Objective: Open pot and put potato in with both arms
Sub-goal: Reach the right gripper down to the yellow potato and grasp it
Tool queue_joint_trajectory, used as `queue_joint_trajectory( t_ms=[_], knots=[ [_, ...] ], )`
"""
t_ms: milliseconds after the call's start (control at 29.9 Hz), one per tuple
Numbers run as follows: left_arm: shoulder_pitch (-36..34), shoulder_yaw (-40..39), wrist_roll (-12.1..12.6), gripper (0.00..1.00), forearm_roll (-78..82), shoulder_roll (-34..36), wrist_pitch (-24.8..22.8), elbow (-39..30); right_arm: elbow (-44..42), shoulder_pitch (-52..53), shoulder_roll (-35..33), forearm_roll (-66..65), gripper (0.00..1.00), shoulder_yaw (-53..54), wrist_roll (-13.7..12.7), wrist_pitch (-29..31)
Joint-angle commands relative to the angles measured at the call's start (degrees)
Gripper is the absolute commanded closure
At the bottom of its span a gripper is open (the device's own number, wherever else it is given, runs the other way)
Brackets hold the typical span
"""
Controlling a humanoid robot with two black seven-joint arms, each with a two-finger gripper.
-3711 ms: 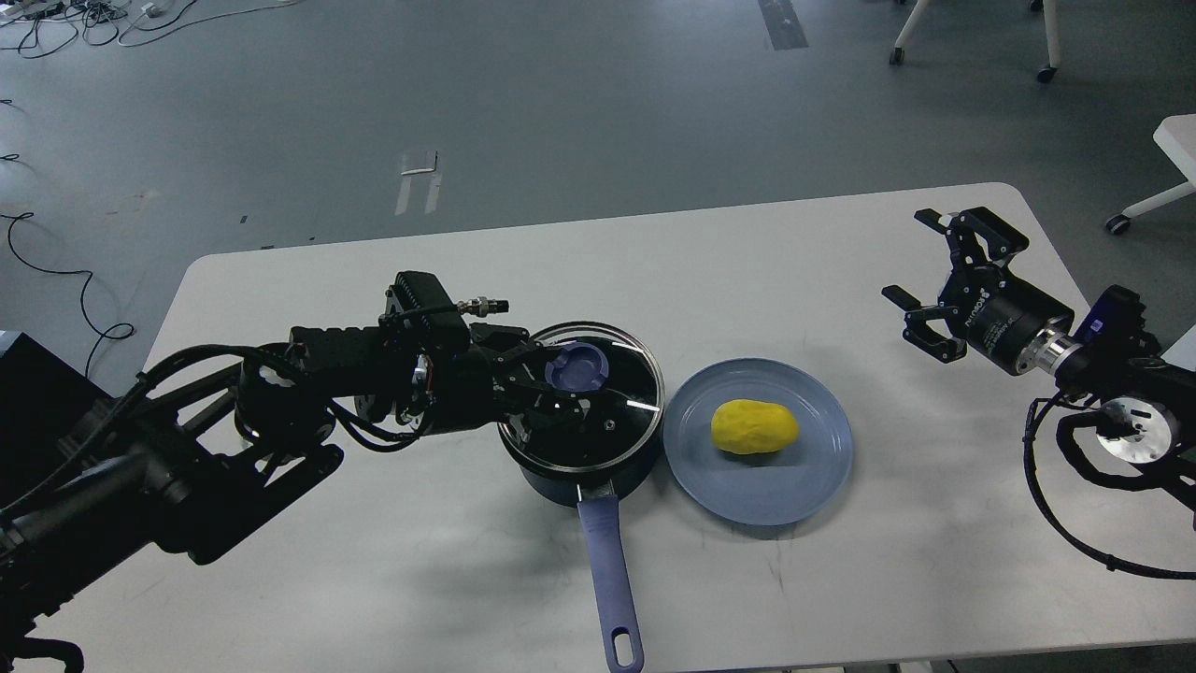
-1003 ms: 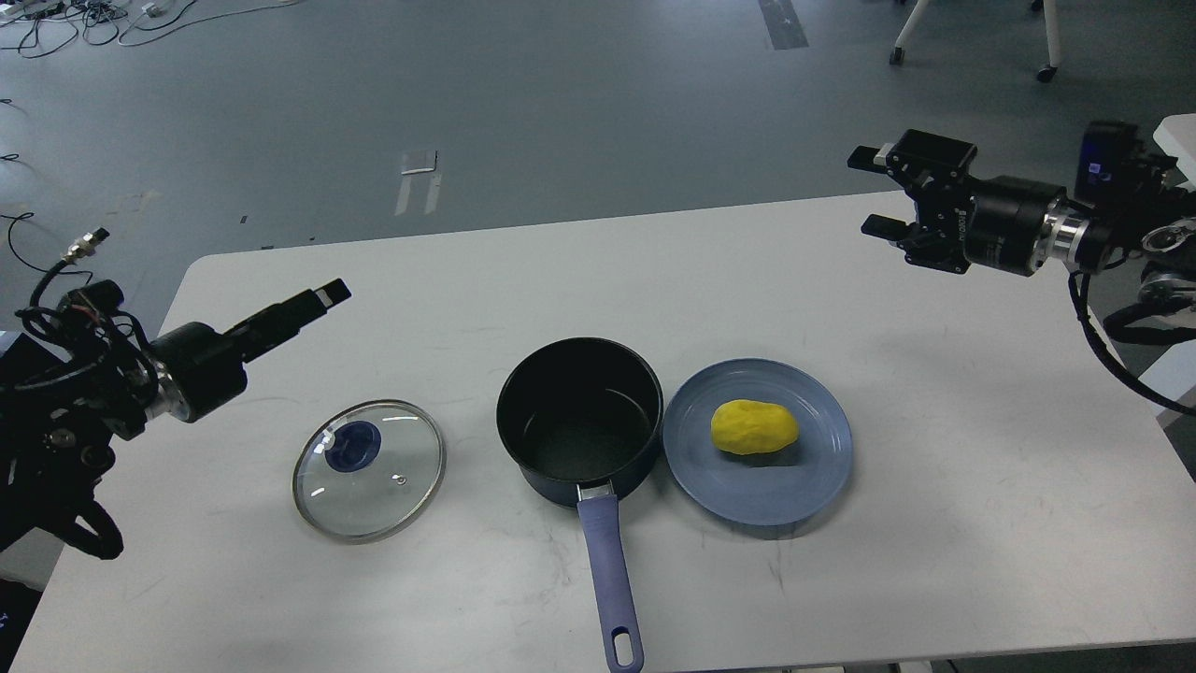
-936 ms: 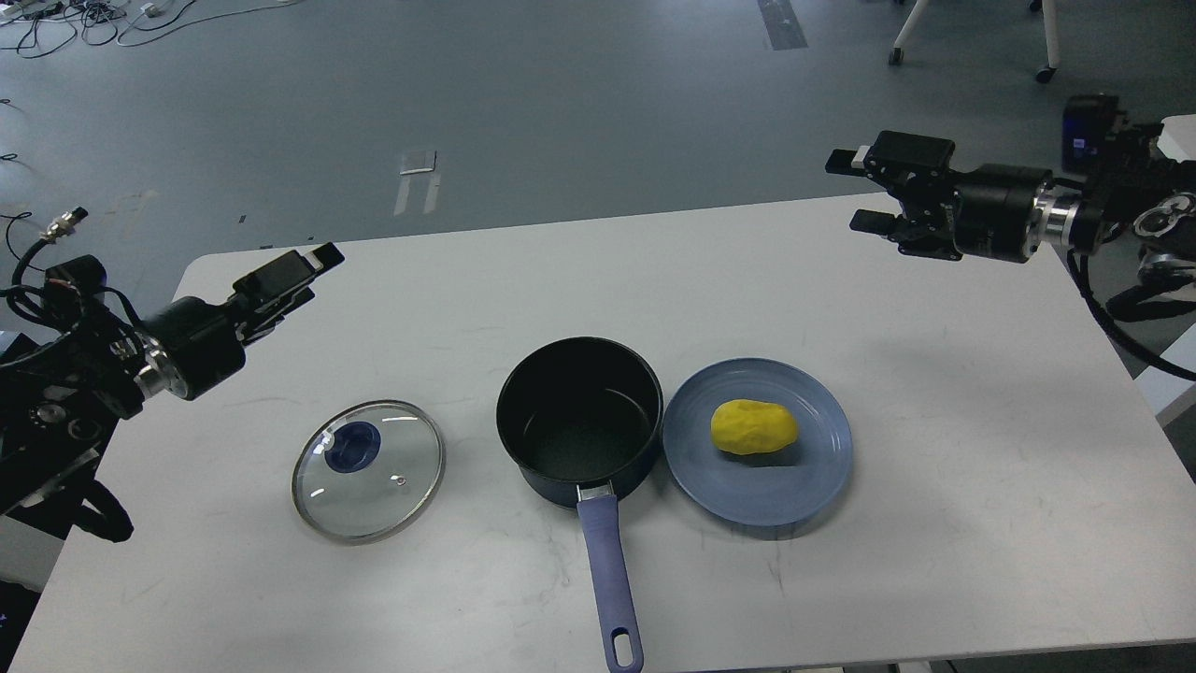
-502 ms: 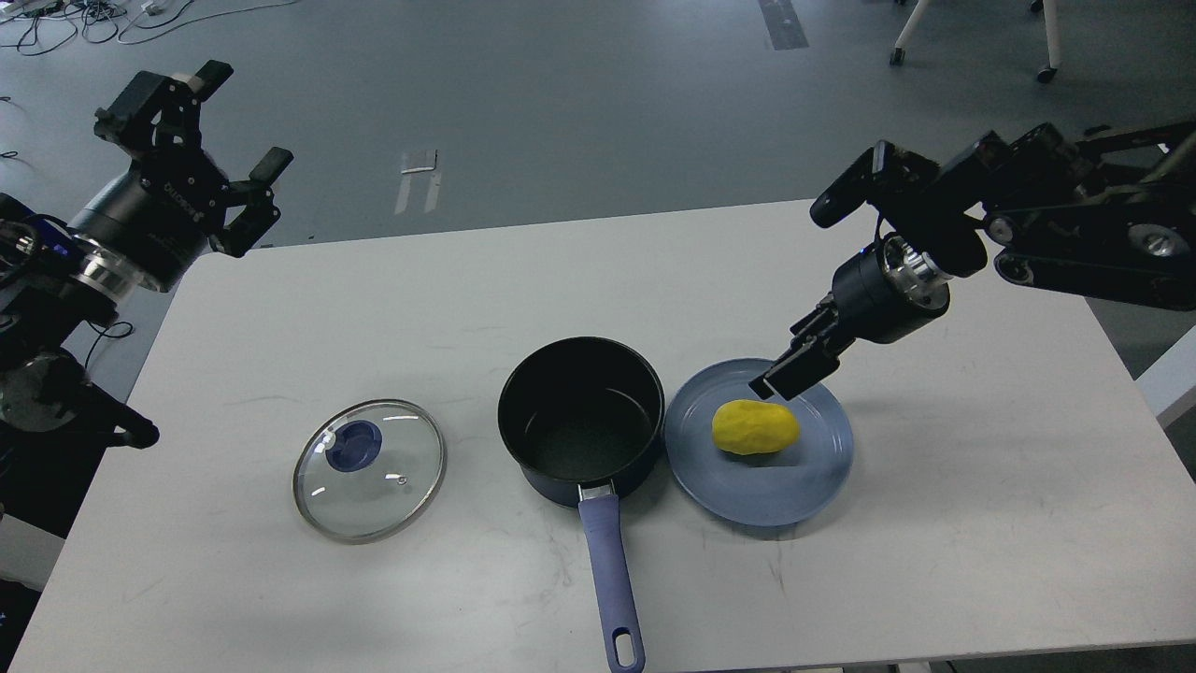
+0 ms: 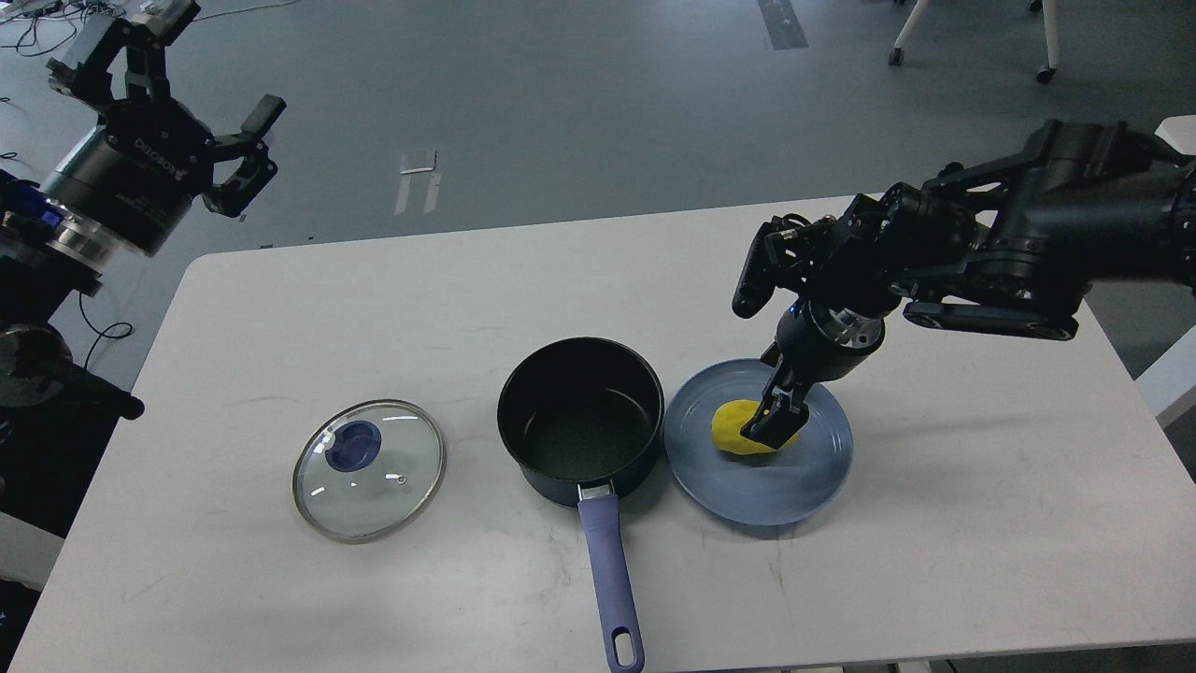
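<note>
The dark pot (image 5: 523,449) with a blue handle (image 5: 612,579) stands open at the table's middle front, and it is empty inside. Its glass lid (image 5: 369,470) with a blue knob lies flat on the table to the pot's left. The yellow potato (image 5: 727,436) lies on a blue plate (image 5: 804,486) just right of the pot. My right gripper (image 5: 772,425) points down onto the potato and covers its middle. I see it edge-on, so its fingers cannot be told apart. My left gripper (image 5: 227,56) is open and empty, raised high beyond the table's far left corner.
The white table (image 5: 981,523) carries only the pot, lid and plate. My right arm (image 5: 1009,252) stretches over the table's far right. Grey floor with cables and chair legs lies beyond the table.
My right gripper has come down from above the plate's far edge onto the potato. My left gripper has risen a little. The lid went from the pot to the table earlier.
</note>
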Motion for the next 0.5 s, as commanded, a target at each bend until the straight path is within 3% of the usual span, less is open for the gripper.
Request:
queue_joint_trajectory(
  t_ms=[0,201,468],
  knots=[
    [-0.05,-0.01,0.0,0.02,-0.02,0.08,0.0,0.0,-0.3,-0.43,1.34,0.05,0.0,-0.79,0.0,-0.66],
    [-0.05,-0.09,0.0,0.02,-0.02,-0.01,0.09,0.0,-1.0,-1.31,2.48,0.05,0.03,-2.99,0.0,-2.51],
    [-0.05,-0.18,0.0,0.02,-0.02,0.17,0.0,0.0,-4.43,-3.51,4.94,0.22,0.17,-5.54,0.0,-6.82]
  ],
)
